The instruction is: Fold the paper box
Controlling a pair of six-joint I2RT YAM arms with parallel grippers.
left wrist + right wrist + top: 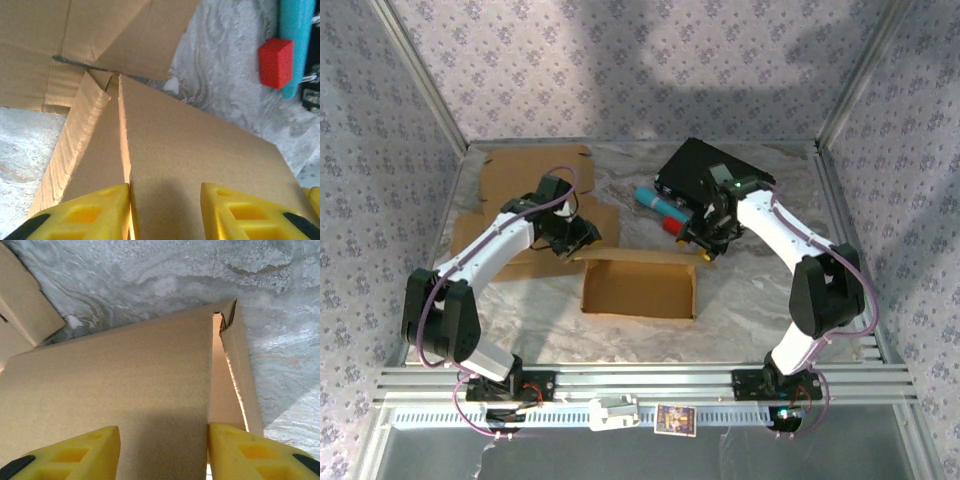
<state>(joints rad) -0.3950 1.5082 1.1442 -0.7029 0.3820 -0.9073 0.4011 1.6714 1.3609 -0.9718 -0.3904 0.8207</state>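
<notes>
The paper box (638, 290) is brown cardboard, open at the top, in the middle of the table. My left gripper (582, 245) is at its back left corner and my right gripper (698, 245) at its back right corner. In the left wrist view the left gripper (165, 210) stands open over the back panel (200, 150), its left finger (100, 210) against the panel's edge beside the side wall (80, 135). In the right wrist view the right gripper (164, 452) is open over the same panel (125, 380), its right finger (250, 452) at the corner fold.
A flat cardboard sheet (535, 175) lies at the back left under the left arm. A black case (705, 170) stands at the back right, with a teal foam roll (655, 200) and a red block (673, 226) in front of it, close to the right gripper. Metal frame posts bound the table.
</notes>
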